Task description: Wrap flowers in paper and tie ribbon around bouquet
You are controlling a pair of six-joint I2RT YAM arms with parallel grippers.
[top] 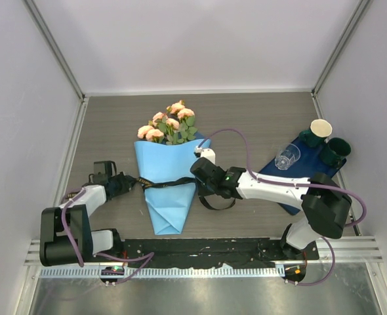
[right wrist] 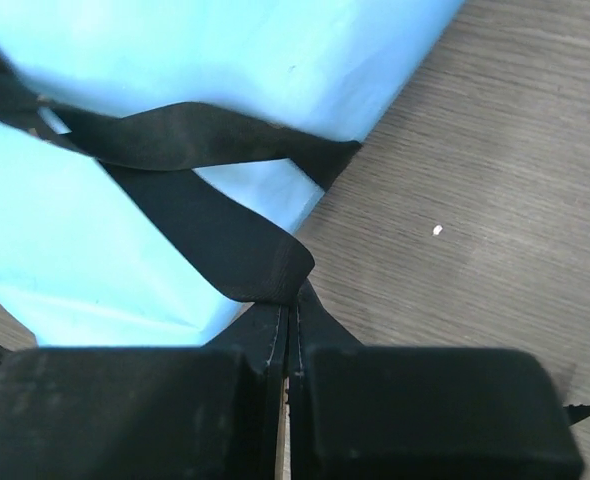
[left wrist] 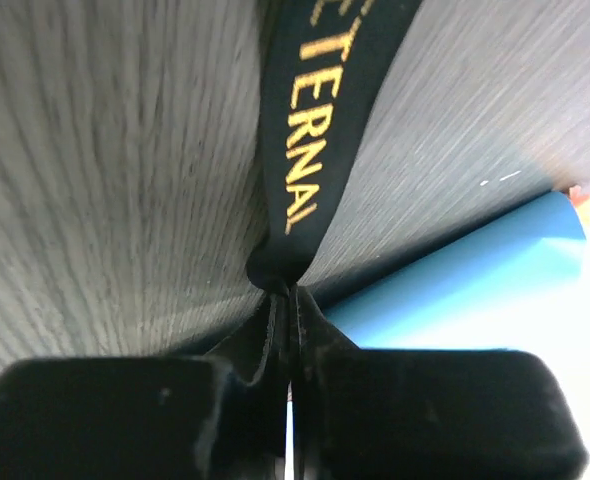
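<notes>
The bouquet lies in the middle of the table, pink-peach flowers (top: 168, 125) sticking out of the far, wide end of a light blue paper (top: 167, 193) cone. A black ribbon (top: 169, 182) crosses the cone's waist. My left gripper (top: 132, 183) is just left of the cone, shut on the ribbon (left wrist: 310, 130), whose gold lettering shows in the left wrist view, with the paper (left wrist: 455, 270) beside it. My right gripper (top: 197, 176) is at the cone's right edge, shut on the ribbon (right wrist: 215, 235), which crosses over itself on the paper (right wrist: 225, 60). My left gripper (left wrist: 287, 292) and right gripper (right wrist: 295, 292) both have their jaws pressed together.
A loose loop of ribbon (top: 217, 204) trails under the right arm. At the right lies a dark navy mat (top: 306, 172) with a clear plastic cup (top: 287, 157) on its side and dark green cups (top: 336, 151). Walls enclose the table.
</notes>
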